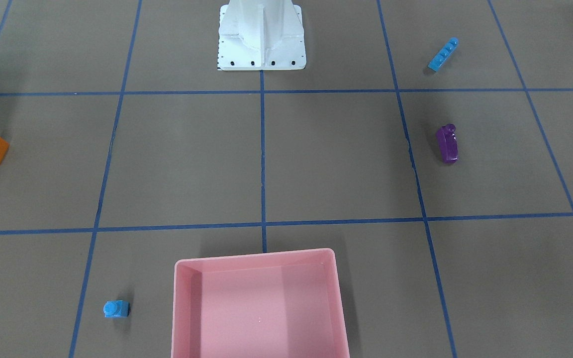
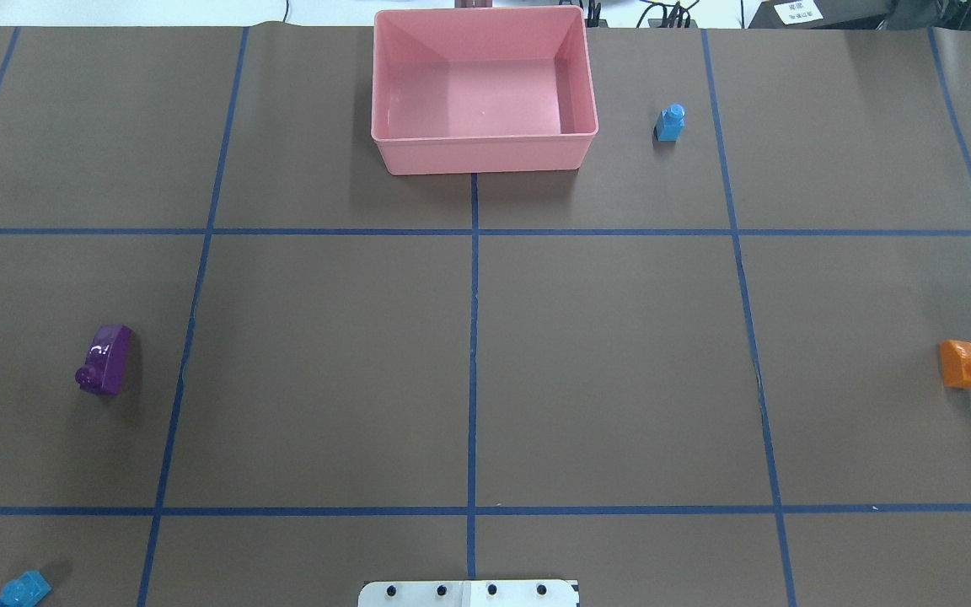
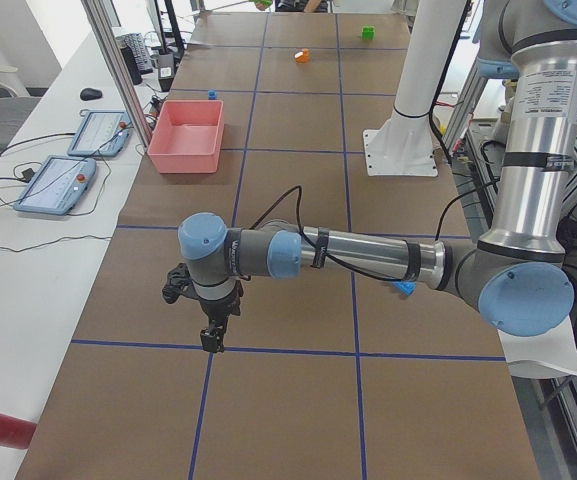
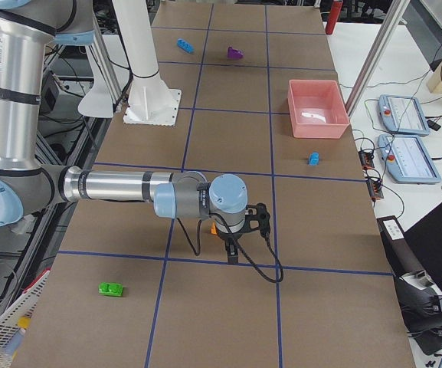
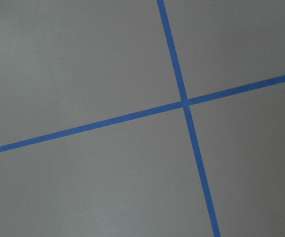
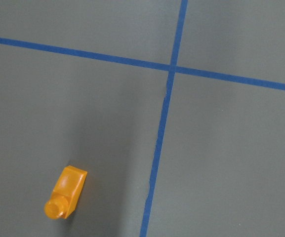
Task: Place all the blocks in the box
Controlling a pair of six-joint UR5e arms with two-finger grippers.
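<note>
On the table [image 2: 325,354], the pink box [image 2: 477,155] sits at the far middle edge, with the small blue block [image 2: 670,123] near it. The orange block [image 2: 964,364], purple block [image 2: 104,360], long blue block [image 1: 443,53] and green block [image 4: 111,289] lie well apart, all outside the box. The left hand [image 3: 211,340] and right hand [image 4: 232,254] hang well above the table. I cannot tell whether their fingers are apart or together.

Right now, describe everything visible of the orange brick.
The orange sloped brick is small, glossy plastic, with one round stud and one slanted face. It seems to lie on its side, stud pointing toward the robot's right. It rests alone on the brown table cover, inside a taped square, off the blue lines, far from the pink box.
</note>
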